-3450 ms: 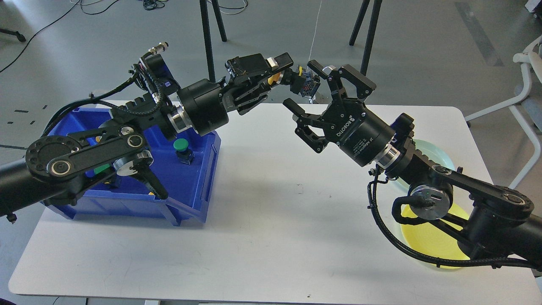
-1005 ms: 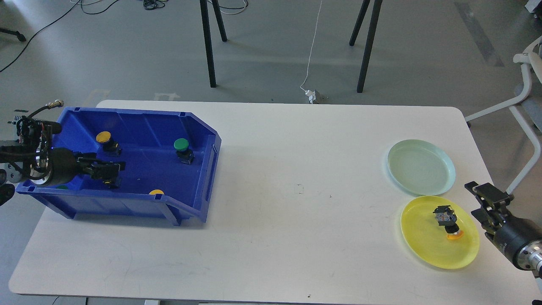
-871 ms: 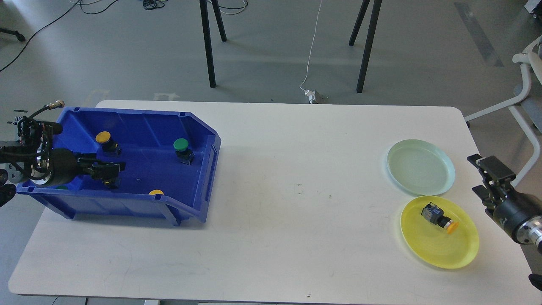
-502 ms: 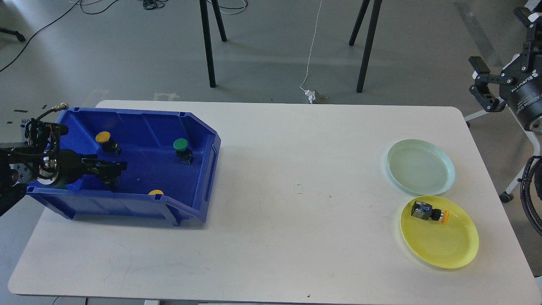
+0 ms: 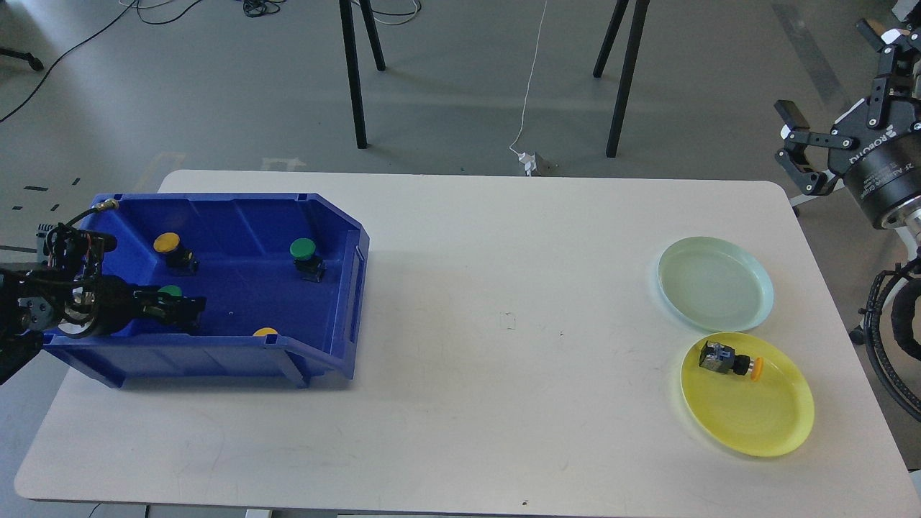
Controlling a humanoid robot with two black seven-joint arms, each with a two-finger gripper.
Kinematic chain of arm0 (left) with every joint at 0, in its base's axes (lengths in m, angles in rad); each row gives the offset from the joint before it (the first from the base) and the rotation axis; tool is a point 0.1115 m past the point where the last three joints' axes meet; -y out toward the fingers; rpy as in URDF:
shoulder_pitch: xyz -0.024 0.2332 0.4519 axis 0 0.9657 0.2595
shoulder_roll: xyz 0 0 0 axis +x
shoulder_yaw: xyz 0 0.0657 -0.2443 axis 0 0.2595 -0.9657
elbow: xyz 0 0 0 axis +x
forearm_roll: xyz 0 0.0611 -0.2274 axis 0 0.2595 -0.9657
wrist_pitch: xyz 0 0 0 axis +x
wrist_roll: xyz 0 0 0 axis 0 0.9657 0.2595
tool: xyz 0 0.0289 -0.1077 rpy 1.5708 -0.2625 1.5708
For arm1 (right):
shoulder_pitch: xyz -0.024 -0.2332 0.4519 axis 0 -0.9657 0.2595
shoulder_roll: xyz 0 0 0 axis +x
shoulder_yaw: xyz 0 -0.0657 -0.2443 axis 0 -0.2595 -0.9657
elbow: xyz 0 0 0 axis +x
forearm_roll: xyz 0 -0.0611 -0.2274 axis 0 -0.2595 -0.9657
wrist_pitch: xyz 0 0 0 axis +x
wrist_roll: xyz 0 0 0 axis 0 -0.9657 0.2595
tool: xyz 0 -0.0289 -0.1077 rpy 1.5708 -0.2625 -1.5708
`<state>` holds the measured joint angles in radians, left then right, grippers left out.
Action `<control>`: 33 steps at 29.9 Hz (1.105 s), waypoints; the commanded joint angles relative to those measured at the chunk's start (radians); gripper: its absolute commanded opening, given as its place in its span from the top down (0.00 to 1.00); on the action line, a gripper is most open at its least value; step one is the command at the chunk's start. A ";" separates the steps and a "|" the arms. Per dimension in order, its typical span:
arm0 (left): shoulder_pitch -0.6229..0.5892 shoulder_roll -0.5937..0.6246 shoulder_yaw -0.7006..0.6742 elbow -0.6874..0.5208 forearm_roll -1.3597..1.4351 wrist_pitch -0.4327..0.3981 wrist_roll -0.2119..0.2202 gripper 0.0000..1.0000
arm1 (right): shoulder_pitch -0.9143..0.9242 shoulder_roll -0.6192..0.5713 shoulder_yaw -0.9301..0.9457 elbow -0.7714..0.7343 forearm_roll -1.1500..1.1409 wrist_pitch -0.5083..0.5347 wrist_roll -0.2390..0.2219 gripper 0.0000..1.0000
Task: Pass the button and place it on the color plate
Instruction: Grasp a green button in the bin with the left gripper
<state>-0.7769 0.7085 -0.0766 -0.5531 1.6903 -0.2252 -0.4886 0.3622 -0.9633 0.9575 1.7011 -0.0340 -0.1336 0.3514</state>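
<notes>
A yellow-capped button [image 5: 729, 360] lies on its side on the yellow plate [image 5: 763, 432] at the table's right. The pale green plate [image 5: 716, 288] behind it holds nothing. My right gripper [image 5: 831, 72] is open and empty, raised high beyond the table's far right corner. My left gripper [image 5: 180, 314] is low inside the blue bin [image 5: 324, 360] at the left. A green-capped button [image 5: 170, 291] sits right at its fingers; I cannot tell whether they hold it. More buttons lie in the bin: a yellow one [image 5: 168, 245], a green one [image 5: 303, 252] and a yellow one [image 5: 265, 332].
The white table [image 5: 468, 324] is bare between the bin and the plates. Black stand legs [image 5: 352, 72] and a cable stand on the floor behind the table. A white chair [image 5: 896, 144] is at the far right.
The right gripper let the yellow button go onto the yellow plate, then rose up and away to the far right. The left gripper came down into the bin; the bin shifted slightly and a green cap now shows at its fingers.
</notes>
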 commanded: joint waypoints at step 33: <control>-0.093 0.284 -0.333 -0.804 -0.736 -0.103 0.000 0.99 | -0.031 0.050 -0.094 0.017 -0.165 0.052 0.011 0.01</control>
<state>-0.8706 1.0389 -0.3620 -1.2903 1.1037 -0.3117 -0.4885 0.3315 -0.9414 0.8906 1.7084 -0.1227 -0.1163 0.3623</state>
